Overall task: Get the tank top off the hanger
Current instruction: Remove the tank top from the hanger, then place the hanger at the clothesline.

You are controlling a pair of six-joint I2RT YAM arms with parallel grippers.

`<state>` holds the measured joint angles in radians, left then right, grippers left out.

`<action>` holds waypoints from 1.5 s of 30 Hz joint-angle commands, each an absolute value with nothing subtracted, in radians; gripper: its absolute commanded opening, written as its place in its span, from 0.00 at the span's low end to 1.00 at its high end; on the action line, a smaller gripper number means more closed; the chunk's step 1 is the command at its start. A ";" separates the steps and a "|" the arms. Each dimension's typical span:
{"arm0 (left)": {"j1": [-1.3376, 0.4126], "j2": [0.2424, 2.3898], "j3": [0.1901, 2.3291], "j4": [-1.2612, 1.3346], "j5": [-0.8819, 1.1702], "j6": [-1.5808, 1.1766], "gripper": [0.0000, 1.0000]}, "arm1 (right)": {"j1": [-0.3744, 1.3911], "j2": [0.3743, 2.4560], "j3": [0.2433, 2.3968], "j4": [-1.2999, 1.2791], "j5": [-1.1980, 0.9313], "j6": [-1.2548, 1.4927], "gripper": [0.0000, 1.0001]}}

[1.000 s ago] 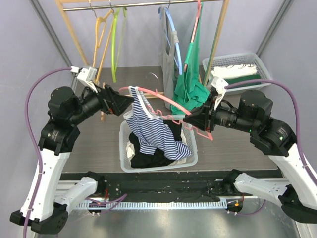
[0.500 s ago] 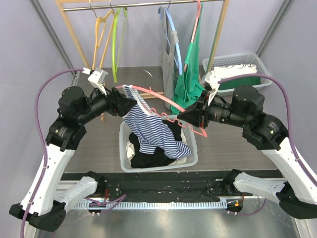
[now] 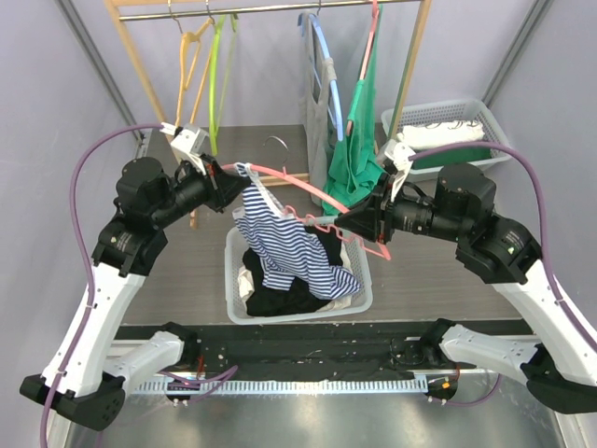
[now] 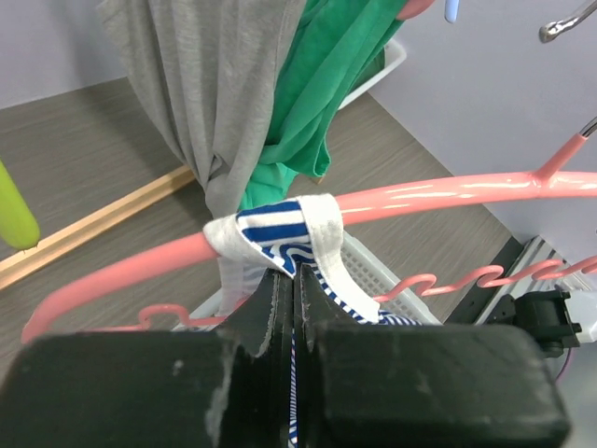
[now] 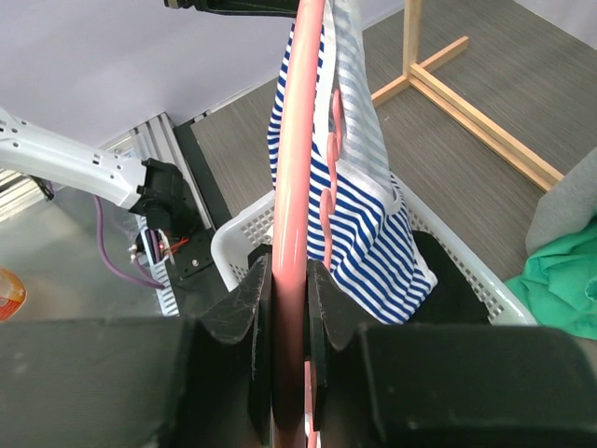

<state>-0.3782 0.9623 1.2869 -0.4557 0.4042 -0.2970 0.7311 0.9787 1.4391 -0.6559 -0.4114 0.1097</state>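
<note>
A blue-and-white striped tank top (image 3: 284,245) hangs by one strap from a pink hanger (image 3: 298,187), held in the air over a white basket. My left gripper (image 3: 233,177) is shut on the strap where it loops over the hanger's left end. In the left wrist view the strap (image 4: 280,229) runs down between the closed fingers of the left gripper (image 4: 294,285), under the pink hanger (image 4: 438,191). My right gripper (image 3: 343,222) is shut on the hanger's other end. The right wrist view shows the hanger (image 5: 297,140) clamped in the right gripper (image 5: 289,271), with the tank top (image 5: 364,233) beyond.
The white basket (image 3: 359,280) below holds dark clothes. Behind it a wooden rack (image 3: 140,65) carries orange, green and blue hangers, a grey garment (image 3: 315,121) and a green one (image 3: 359,159). A second white basket (image 3: 438,112) with folded clothes sits at the back right.
My left gripper has closed from wide open onto the tank top's strap. Both arms shifted slightly toward each other; the right grip is unchanged.
</note>
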 commanded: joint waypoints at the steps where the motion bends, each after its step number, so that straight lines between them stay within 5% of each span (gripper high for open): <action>1: -0.382 0.948 1.318 -0.406 0.413 -0.270 0.00 | 0.732 0.931 1.477 -0.632 -0.361 0.071 0.01; 13: -0.348 0.907 1.394 -0.462 0.308 -0.170 0.00 | 0.732 0.824 1.503 -0.807 -0.281 0.081 0.01; 22: -0.353 0.919 1.306 -0.479 0.281 -0.088 0.00 | 0.732 0.759 1.718 -1.009 -0.242 0.071 0.01; 33: -0.384 0.940 1.229 -0.517 0.434 -0.021 0.00 | 0.732 0.730 1.672 -0.936 -0.278 0.090 0.01; 40: -0.452 0.928 1.207 -0.633 0.678 0.033 0.00 | 0.732 0.739 1.626 -0.752 -0.031 0.117 0.01; 45: -0.568 0.890 1.120 -0.718 0.448 0.221 0.09 | 0.732 0.900 1.723 -0.716 -0.005 0.127 0.01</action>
